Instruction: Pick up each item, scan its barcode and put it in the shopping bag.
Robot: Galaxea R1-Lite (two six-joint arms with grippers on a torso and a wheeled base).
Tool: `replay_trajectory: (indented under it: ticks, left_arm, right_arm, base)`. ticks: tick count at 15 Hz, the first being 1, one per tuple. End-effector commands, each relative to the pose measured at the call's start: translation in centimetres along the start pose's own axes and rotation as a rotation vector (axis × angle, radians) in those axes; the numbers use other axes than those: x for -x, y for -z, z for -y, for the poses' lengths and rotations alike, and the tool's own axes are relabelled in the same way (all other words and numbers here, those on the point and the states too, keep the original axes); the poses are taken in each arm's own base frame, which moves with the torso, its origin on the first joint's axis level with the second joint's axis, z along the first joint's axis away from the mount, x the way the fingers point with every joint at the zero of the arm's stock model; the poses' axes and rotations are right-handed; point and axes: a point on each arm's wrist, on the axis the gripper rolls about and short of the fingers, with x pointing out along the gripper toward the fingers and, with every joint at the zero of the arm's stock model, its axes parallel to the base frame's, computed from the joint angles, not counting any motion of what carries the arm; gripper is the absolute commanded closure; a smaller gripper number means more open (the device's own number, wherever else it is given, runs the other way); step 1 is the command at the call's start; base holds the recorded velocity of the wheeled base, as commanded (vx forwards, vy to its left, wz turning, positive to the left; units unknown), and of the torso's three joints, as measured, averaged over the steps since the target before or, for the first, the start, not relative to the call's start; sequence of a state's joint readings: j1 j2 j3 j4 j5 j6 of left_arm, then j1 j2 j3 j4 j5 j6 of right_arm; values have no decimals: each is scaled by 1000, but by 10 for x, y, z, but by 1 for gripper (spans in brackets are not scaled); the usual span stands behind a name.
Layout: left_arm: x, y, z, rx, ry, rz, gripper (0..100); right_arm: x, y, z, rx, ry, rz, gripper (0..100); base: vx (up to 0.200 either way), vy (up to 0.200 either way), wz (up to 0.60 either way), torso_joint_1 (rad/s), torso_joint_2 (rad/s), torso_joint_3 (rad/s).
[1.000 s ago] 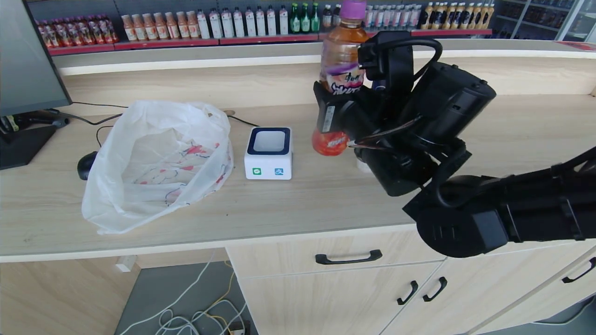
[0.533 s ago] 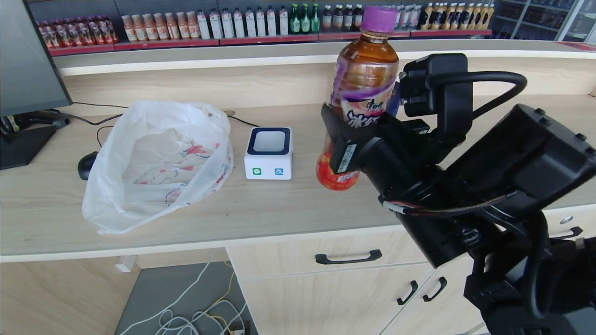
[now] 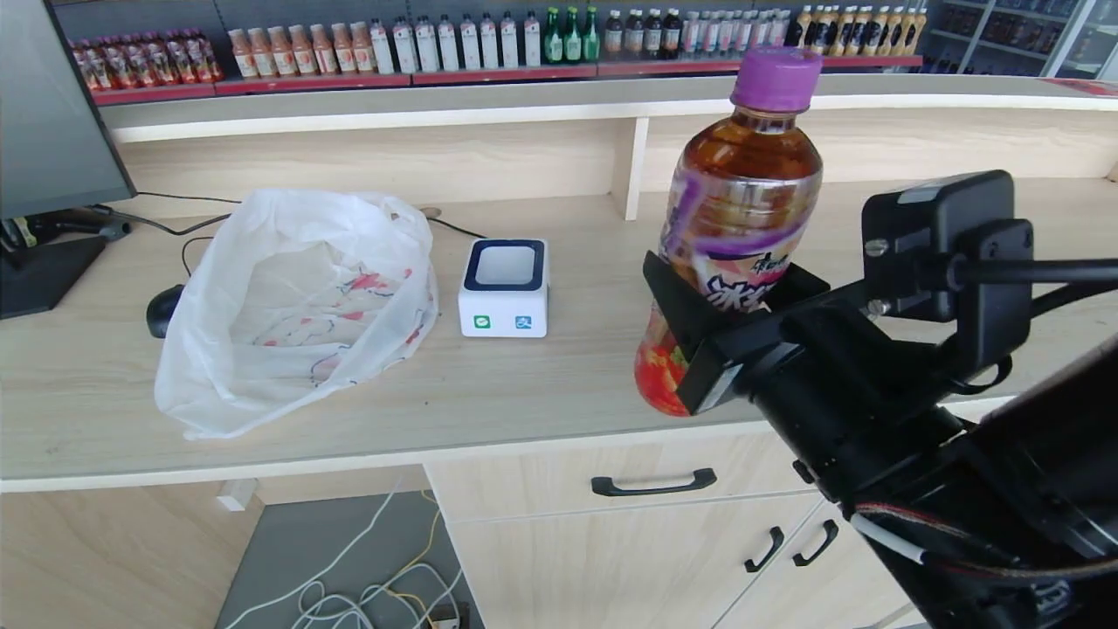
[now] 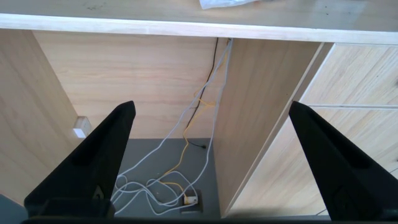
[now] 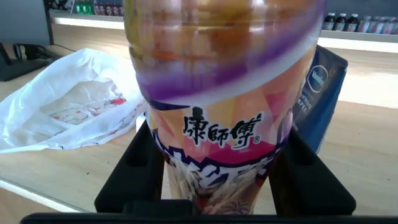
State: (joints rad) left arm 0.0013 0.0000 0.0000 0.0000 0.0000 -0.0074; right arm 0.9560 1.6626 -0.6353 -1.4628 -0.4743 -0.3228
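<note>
A tea bottle [image 3: 738, 236] with a purple cap and amber liquid stands upright in the air over the counter's front edge, to the right of the scanner. My right gripper [image 3: 729, 319] is shut on its labelled lower half; the same bottle [image 5: 224, 93] sits between the black fingers [image 5: 134, 168] in the right wrist view. The white scanner box [image 3: 504, 286] sits mid-counter. The white shopping bag [image 3: 297, 306] lies open to its left, also seen as the bag [image 5: 68, 106]. My left gripper [image 4: 214, 168] hangs open below the counter edge, holding nothing.
A dark blue packet [image 5: 320, 93] stands on the counter behind the bottle. A monitor [image 3: 52, 105] and mouse [image 3: 162, 310] sit at the far left. Drink shelves [image 3: 489, 39] line the back wall. Drawers [image 3: 655, 482] are under the counter, and cables [image 4: 180, 180] lie on the floor.
My right gripper has carried the bottle to the right and nearer to the head camera, toward the counter's front edge. The bag and scanner have not moved.
</note>
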Motion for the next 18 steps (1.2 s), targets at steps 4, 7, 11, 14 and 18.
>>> replay_trajectory:
  ticks: [4,7,11,14,18]
  left_arm:
    - [0,0,0,0,0,0,0]
    - [0,0,0,0,1,0,0]
    - [0,0,0,0,0,0,0]
    - [0,0,0,0,0,0,0]
    - [0,0,0,0,0,0,0]
  right_arm:
    - [30,8,1,43,-51,-18,100]
    - [37,11,-1,122,-70,-22,100]
    - [67,11,-20,370,-214,-17,100]
    - [76,-1,-46,581,-302,79,100]
    - [79,0,-45,692,-315,95,100]
  base:
    - [0,0,0,0,0,0]
    - [0,0,0,0,0,0]
    - [0,0,0,0,0,0]
    - [0,0,0,0,0,0]
    - [0,0,0,0,0,0]
